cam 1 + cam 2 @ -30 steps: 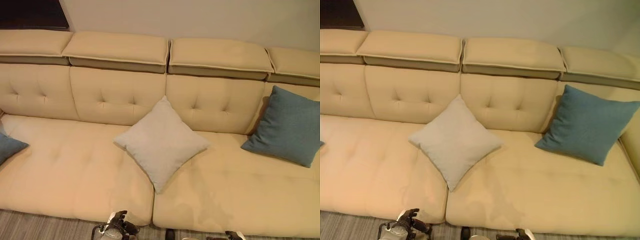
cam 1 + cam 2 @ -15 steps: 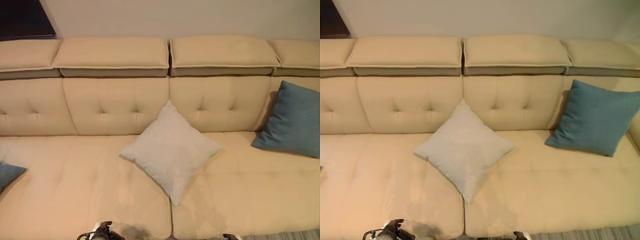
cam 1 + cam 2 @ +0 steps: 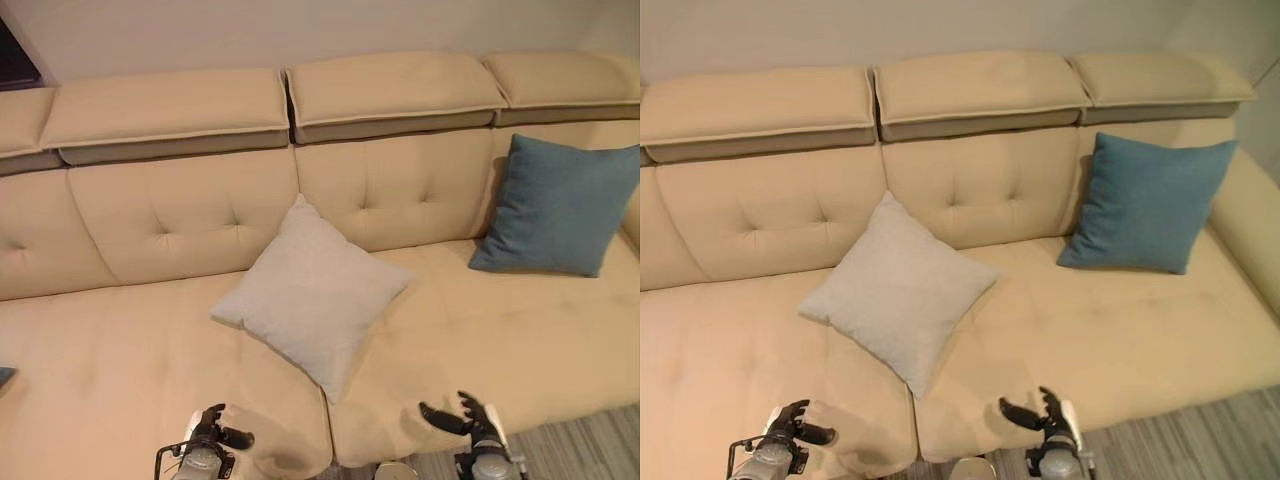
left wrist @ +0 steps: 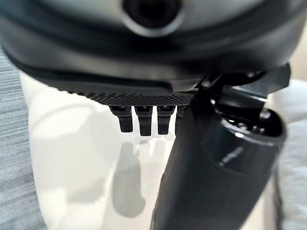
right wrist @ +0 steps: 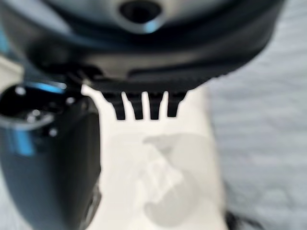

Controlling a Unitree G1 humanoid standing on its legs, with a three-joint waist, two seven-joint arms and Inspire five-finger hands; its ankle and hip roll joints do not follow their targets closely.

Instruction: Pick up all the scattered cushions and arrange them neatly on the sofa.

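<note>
Leaning on the cream sofa point(image 3: 130, 340): pale grey cushion point(image 3: 312, 296) centre, teal cushion point(image 3: 556, 205) at two o'clock. Left hand point(image 3: 212, 430) and right hand point(image 3: 467, 417), six o'clock, fingers relaxed, empty.

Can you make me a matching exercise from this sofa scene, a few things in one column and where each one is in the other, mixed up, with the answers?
Things:
1. white cushion
2. blue cushion
3. left hand
4. right hand

Places:
A. leaning on the backrest at the sofa's right end
B. over the seat's front edge, right of the seam between the seat pads
C. in the middle, over the seam, its top corner against the backrest
D. over the seat's front edge, left of that seam

Pairs: 1-C, 2-A, 3-D, 4-B
</note>
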